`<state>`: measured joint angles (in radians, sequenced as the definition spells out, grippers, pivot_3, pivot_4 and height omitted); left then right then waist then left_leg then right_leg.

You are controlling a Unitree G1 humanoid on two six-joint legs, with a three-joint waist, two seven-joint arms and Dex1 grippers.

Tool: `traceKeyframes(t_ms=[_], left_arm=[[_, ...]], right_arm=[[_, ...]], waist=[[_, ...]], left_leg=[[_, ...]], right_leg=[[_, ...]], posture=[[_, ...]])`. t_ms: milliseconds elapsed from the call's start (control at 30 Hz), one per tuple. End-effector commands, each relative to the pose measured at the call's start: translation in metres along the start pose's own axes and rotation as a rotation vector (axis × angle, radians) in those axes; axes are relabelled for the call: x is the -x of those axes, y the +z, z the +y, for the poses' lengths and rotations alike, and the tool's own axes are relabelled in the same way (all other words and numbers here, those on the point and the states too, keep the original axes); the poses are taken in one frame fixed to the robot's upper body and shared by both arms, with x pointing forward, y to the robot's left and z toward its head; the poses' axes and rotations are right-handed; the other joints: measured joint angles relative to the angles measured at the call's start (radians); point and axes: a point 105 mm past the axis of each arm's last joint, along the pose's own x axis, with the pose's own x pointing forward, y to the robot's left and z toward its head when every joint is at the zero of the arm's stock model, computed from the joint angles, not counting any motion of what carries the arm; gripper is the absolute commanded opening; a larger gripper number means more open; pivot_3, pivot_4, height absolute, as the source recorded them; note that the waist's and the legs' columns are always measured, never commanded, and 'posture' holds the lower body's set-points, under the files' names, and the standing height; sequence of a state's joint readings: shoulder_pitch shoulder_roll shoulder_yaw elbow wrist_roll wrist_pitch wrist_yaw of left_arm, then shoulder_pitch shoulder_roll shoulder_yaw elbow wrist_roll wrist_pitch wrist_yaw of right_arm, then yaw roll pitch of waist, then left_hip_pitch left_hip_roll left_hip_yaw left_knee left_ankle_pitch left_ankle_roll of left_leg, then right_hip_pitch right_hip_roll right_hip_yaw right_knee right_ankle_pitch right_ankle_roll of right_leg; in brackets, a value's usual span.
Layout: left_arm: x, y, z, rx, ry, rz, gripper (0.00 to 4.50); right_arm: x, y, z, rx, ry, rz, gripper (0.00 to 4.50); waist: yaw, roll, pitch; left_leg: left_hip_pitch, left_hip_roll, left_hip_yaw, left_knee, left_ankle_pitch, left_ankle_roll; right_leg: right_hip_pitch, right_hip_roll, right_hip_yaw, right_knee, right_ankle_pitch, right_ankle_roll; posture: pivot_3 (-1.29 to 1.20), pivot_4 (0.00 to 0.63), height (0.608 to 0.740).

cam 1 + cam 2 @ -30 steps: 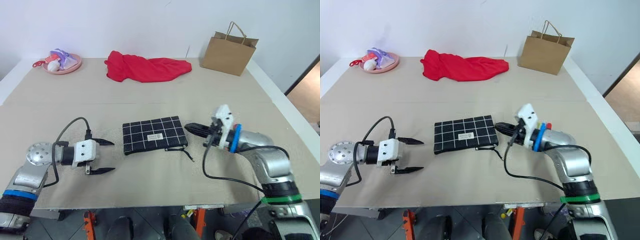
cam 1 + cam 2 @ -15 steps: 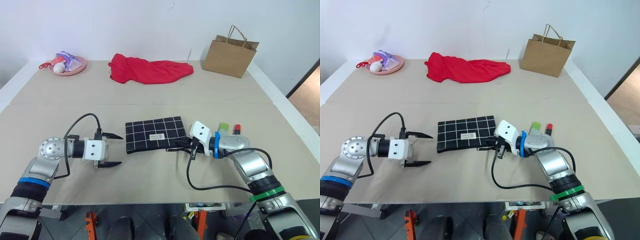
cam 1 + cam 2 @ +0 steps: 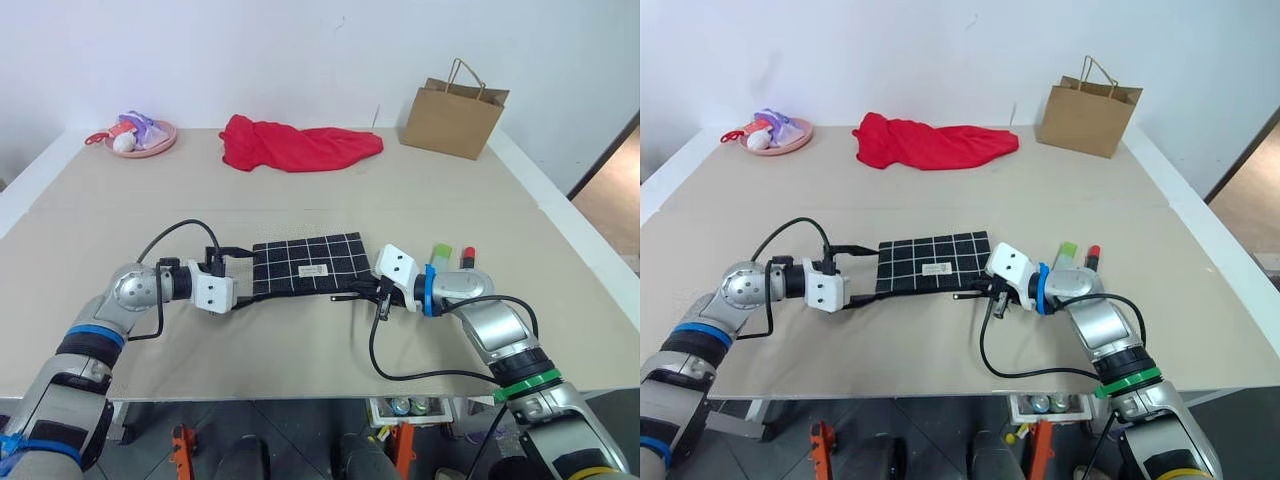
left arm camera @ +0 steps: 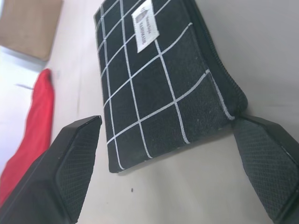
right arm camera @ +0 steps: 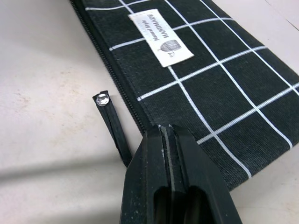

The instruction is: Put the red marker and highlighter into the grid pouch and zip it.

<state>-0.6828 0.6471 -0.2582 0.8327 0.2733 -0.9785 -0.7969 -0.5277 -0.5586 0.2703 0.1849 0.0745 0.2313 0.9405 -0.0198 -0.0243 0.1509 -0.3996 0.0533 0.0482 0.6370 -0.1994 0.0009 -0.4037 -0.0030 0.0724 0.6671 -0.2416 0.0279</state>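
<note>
your robot's arms are silver metal, each with a white wrist housing and a looping black cable. the left gripper (image 3: 243,278) and right gripper (image 5: 164,140) have black fingers with textured pads. the right arm wears blue and green rings; the left has a blue band.

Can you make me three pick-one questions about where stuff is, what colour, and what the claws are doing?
1. Where is the paper bag?
A. far right corner of the table
B. on the pouch
C. in the left claw

2. What colour is the cloth?
A. blue
B. red
C. yellow

3. How is the right claw?
A. wide open
B. holding the marker
C. shut

Answers:
1 A, it stands at the table's far right.
2 B, it is plainly red.
3 C, its fingers press together by the pouch.
</note>
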Motion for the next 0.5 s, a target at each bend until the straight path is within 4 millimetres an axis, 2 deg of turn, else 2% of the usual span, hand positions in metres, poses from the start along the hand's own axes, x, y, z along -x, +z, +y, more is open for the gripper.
traceKeyframes(t_ms=[33,167,500], left_arm=[[-0.01,-0.002,-0.017,0.007,-0.069,0.004,4.5],[-0.016,0.008,-0.017,-0.003,-0.085,-0.06,4.5],[-0.018,0.019,-0.026,0.022,-0.154,-0.131,4.5]], right_arm=[[0.0,0.002,0.0,-0.009,0.012,-0.01,0.07],[-0.001,0.004,-0.001,-0.01,0.013,-0.014,0.07],[-0.001,0.005,-0.001,-0.011,0.016,-0.02,0.07]], waist=[[0.0,0.0,0.0],[0.0,0.0,0.0],[-0.002,-0.001,-0.001]], left_leg=[[0.0,0.0,0.001,0.0,0.0,0.0],[0.0,0.0,0.004,0.0,0.001,-0.001],[-0.003,0.0,0.003,-0.002,-0.002,-0.003]], right_leg=[[0.0,-0.001,0.0,0.0,0.0,0.0],[0.0,-0.002,0.001,0.0,0.001,0.001],[-0.003,0.0,0.001,0.0,-0.003,0.009]], posture=[[0.0,0.15,0.74],[0.0,0.15,0.74],[0.0,0.15,0.74]])
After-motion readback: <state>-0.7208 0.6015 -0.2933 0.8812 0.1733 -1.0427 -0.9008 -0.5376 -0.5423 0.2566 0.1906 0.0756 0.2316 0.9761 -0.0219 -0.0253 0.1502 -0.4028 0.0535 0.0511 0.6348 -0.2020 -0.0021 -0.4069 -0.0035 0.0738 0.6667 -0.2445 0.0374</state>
